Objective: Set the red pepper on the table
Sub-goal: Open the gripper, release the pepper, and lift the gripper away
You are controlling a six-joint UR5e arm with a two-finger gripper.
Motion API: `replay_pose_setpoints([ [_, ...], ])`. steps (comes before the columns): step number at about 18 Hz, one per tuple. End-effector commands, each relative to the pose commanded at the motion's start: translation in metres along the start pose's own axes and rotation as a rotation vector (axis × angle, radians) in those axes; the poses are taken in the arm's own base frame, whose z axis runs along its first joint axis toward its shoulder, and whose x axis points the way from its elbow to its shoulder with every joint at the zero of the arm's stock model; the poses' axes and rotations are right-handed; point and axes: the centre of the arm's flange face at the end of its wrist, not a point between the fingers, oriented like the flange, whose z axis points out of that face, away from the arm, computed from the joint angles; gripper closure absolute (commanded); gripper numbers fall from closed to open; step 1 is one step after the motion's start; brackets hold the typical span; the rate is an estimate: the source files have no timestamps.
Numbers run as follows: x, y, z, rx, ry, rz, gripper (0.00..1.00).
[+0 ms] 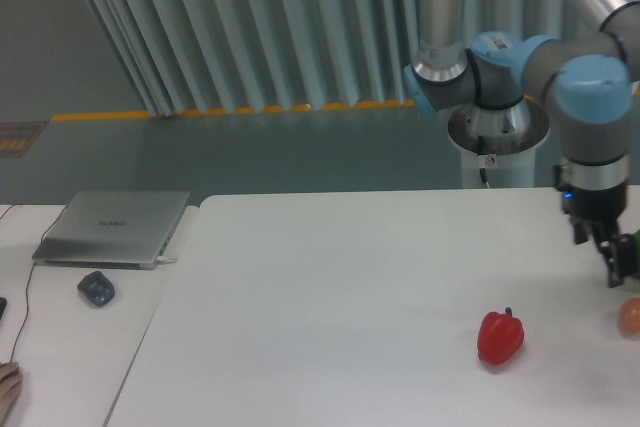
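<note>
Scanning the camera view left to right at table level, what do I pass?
Mouse → laptop → red pepper → gripper → orange-pink fruit at the right edge.

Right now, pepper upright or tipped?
Tipped. The red pepper rests on the table with its stem pointing away from the camera; the gripper is well clear.

fixed front view, above table (300, 277)
</note>
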Motion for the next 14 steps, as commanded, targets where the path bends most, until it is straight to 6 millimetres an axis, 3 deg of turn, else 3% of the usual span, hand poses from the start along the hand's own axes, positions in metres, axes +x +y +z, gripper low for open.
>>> replay_pose_setpoints([
  [7, -0.001, -0.017, 0.007, 0.066, -0.005, 0.060, 0.00],
  [14, -0.001, -0.015, 0.006, 0.067, -0.007, 0.056, 0.00],
])
